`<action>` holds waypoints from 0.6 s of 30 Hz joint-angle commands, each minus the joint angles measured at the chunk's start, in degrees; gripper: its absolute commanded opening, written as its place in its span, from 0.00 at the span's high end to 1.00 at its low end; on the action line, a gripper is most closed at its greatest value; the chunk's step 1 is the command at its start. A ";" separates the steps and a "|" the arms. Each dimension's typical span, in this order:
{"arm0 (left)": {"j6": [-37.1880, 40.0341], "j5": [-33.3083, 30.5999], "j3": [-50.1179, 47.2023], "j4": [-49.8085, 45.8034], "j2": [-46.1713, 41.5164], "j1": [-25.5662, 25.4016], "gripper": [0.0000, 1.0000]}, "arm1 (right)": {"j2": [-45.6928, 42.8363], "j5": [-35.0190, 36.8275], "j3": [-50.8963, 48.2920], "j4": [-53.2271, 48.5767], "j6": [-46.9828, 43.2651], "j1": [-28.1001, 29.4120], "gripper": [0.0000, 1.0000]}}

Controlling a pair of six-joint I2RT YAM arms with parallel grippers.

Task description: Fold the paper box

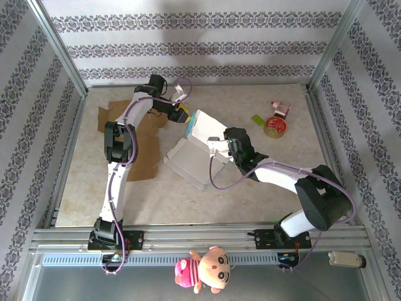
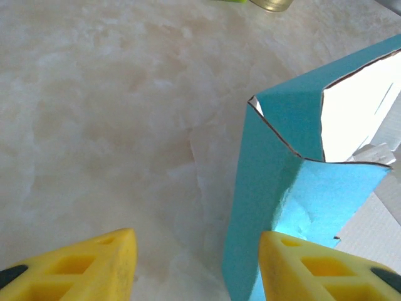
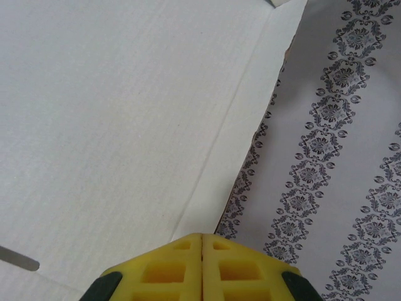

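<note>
**Operator:** How do my jaws stand?

**Describer:** Your left jaws are spread. A teal flap [image 2: 269, 188] of the paper box [image 1: 188, 160] stands between them, just beside one finger. Your right jaws are pressed together at the box's white edge.

**Operator:** And the box?

**Describer:** Mid-desk [image 1: 156, 200], one panel upright.

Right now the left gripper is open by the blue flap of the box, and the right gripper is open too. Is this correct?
Not quite. The right gripper is shut: the right wrist view shows its yellow fingers pressed together at the edge of the box. The left gripper is open by the blue flap, as you say.
</note>
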 commanded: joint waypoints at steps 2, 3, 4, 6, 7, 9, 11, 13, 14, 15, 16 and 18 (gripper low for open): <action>3.53 1.80 2.10 -5.87 1.44 -0.56 0.47 | 0.42 -0.53 0.53 1.08 -0.12 0.52 0.92; 3.85 1.85 2.26 -6.25 1.37 -0.66 0.46 | 0.52 -0.52 0.61 1.06 -0.05 0.58 0.91; 4.05 1.85 2.42 -6.58 1.44 -0.83 0.47 | 0.51 -0.50 0.70 1.08 -0.04 0.58 0.92; 4.50 1.80 2.52 -6.97 1.44 -1.06 0.47 | 0.70 -0.53 0.79 1.03 -0.05 0.73 0.92; 4.66 1.63 2.61 -7.22 1.44 -1.17 0.47 | 0.69 -0.53 0.80 1.10 -0.05 0.76 0.92; 5.60 1.67 3.29 -8.50 1.69 -1.46 0.48 | 0.70 -0.42 0.88 1.08 -0.12 0.76 0.92; 6.14 1.76 4.14 -9.92 2.04 -1.59 0.50 | 0.70 -0.35 0.78 1.07 -0.14 0.76 0.92; 7.53 2.43 5.33 -12.02 2.31 -1.71 0.52 | 0.64 -0.28 0.80 1.02 -0.18 0.71 0.92; 7.91 2.70 5.67 -12.61 2.40 -1.72 0.53 | 0.63 -0.27 0.73 1.03 -0.16 0.71 0.92; 8.17 2.87 5.92 -13.19 2.38 -1.81 0.53 | 0.64 -0.18 0.68 1.07 -0.16 0.69 0.92; 8.49 3.18 6.09 -13.76 2.41 -1.92 0.54 | 0.70 -0.18 0.66 1.05 -0.16 0.68 0.91; 9.42 4.31 6.54 -15.26 2.36 -1.96 0.54 | 0.81 -0.09 0.70 1.10 -0.16 0.69 0.92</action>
